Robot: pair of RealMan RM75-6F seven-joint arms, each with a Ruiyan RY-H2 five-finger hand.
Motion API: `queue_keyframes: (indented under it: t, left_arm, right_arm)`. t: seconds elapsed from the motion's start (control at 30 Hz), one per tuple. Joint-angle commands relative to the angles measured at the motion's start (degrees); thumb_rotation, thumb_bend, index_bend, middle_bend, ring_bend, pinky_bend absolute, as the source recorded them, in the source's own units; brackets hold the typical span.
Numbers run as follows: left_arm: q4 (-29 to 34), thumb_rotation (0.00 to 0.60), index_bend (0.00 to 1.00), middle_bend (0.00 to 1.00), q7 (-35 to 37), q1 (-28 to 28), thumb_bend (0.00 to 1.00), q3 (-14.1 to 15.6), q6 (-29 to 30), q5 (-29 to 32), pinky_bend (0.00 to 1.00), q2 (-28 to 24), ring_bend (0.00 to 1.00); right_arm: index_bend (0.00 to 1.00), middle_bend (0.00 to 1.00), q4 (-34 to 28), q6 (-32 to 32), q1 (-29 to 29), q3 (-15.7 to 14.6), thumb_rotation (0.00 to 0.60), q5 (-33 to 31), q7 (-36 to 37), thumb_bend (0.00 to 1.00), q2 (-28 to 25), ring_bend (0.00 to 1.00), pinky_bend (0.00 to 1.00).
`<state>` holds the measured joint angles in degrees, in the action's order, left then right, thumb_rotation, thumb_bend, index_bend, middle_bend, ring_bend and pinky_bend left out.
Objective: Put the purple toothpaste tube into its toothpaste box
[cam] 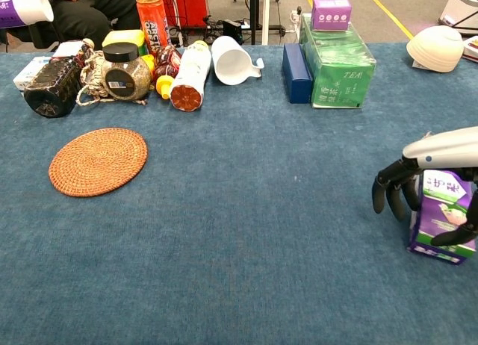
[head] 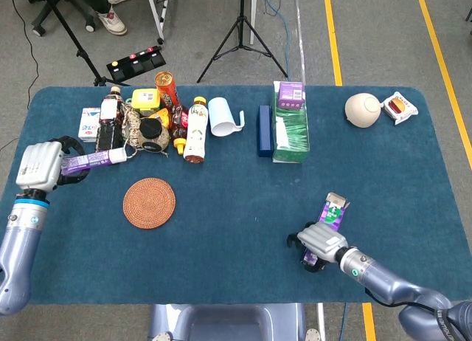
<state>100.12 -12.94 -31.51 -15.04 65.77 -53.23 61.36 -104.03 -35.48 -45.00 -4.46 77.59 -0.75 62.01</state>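
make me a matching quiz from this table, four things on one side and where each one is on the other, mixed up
Things:
1. tube
2. toothpaste box
3. coaster
4. small purple box

Places:
A. on top of the green tea box
B. flat on the cloth, near the left side
C. held by the left hand
D. under the right hand, near the front edge

Pairs: 1-C, 2-D, 3-B, 4-A
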Motion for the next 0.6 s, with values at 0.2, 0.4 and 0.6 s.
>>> queue_keyframes:
  t: [0.2, 0.4, 0.6]
  left_arm:
    - [-0.22, 0.600, 0.58, 0.41, -0.03, -0.28, 0.27, -0.06, -0.33, 0.23, 0.62, 0.41, 0.39]
    - [-0.30, 0.600, 0.58, 0.41, -0.04, -0.43, 0.27, -0.06, -0.54, 0.33, 0.62, 0.61, 0.39]
    - [-0.41, 0.600, 0.58, 0.41, 0.06, -0.44, 0.27, -0.07, -0.57, 0.32, 0.62, 0.62, 0.39]
  right_arm:
    - [0.31, 0.46, 0.48, 0.36, 0.80, -1.15, 0.600, 0.77, -0.76, 0.31, -2.06, 0.47, 0.21]
    - [0.32, 0.47, 1.52, -0.89, 2.68, -3.06, 0.600, 3.84, -0.45, 0.31, -5.12, 0.46, 0.22]
    - [0.34, 0.49, 3.96, -2.16, 3.96, -4.36, 0.600, 7.36, 0.64, 0.32, -7.66, 0.45, 0.22]
